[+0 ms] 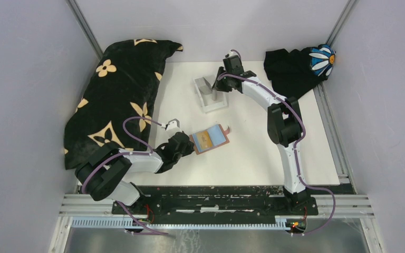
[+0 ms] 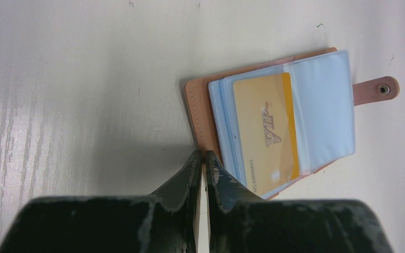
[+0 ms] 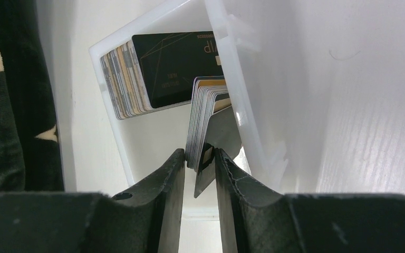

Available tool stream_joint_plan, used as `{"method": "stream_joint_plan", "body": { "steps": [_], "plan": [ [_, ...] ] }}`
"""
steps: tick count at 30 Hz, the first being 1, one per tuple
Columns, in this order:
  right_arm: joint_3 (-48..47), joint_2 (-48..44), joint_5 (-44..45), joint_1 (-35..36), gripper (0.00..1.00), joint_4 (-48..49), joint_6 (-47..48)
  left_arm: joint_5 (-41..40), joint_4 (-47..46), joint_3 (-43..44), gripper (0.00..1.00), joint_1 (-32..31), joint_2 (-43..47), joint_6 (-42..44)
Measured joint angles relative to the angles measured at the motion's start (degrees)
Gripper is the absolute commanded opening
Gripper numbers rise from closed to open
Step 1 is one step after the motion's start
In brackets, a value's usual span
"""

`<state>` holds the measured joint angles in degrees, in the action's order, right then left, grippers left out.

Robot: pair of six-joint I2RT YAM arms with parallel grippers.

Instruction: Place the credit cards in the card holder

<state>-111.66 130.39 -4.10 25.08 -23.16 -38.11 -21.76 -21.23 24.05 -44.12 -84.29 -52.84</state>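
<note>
The tan card holder (image 1: 209, 138) (image 2: 198, 105) lies open on the table with a gold credit card (image 2: 266, 134) in a clear sleeve. My left gripper (image 1: 185, 145) (image 2: 202, 154) is shut, its tips pinching the holder's leather edge. At the back, a white tray (image 1: 217, 105) (image 3: 113, 121) holds two stacks of credit cards on edge. A black card (image 3: 176, 66) faces the far stack. My right gripper (image 1: 214, 90) (image 3: 199, 153) is open, its jaws straddling the end of the near stack (image 3: 203, 113). A dark card (image 3: 206, 176) sits tilted between the fingers.
A black cloth with cream flowers (image 1: 118, 89) (image 3: 10, 105) lies along the table's left side, close to the tray. A dark cloth with a blue and white flower (image 1: 300, 66) sits at the back right corner. Grey walls enclose the table.
</note>
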Motion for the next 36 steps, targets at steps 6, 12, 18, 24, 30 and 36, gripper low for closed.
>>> {"method": "stream_joint_plan", "body": {
  "steps": [6, 12, 18, 24, 30, 36],
  "plan": [
    [0.1, 0.0, -1.1, 0.0, 0.33, 1.4, -0.8, 0.0, 0.0, 0.0, 0.14, 0.0, 0.0, 0.0],
    [0.2, 0.0, -2.0, 0.1, 0.28, 3.0, -1.9, 0.0, 0.0, 0.0, 0.14, 0.0, 0.0, 0.0],
    [0.2, 0.0, -2.2, 0.2, 0.37, 2.9, -2.2, 0.0, 0.0, 0.0, 0.14, 0.0, 0.0, 0.0],
    [0.2, 0.0, -2.3, 0.5, 0.49, 2.6, -2.3, 0.0, -0.2, -0.1, 0.14, 0.0, 0.0, 0.0],
    [0.2, 0.0, -0.8, 2.3, 0.49, 0.9, 1.1, 0.0, -0.2, -0.1, 0.14, 0.0, 0.0, 0.0],
    [0.3, 0.0, 2.9, 5.4, 0.48, -1.6, 6.4, 0.0, -0.2, -0.1, 0.14, 0.0, 0.0, 0.0]
  ]
}}
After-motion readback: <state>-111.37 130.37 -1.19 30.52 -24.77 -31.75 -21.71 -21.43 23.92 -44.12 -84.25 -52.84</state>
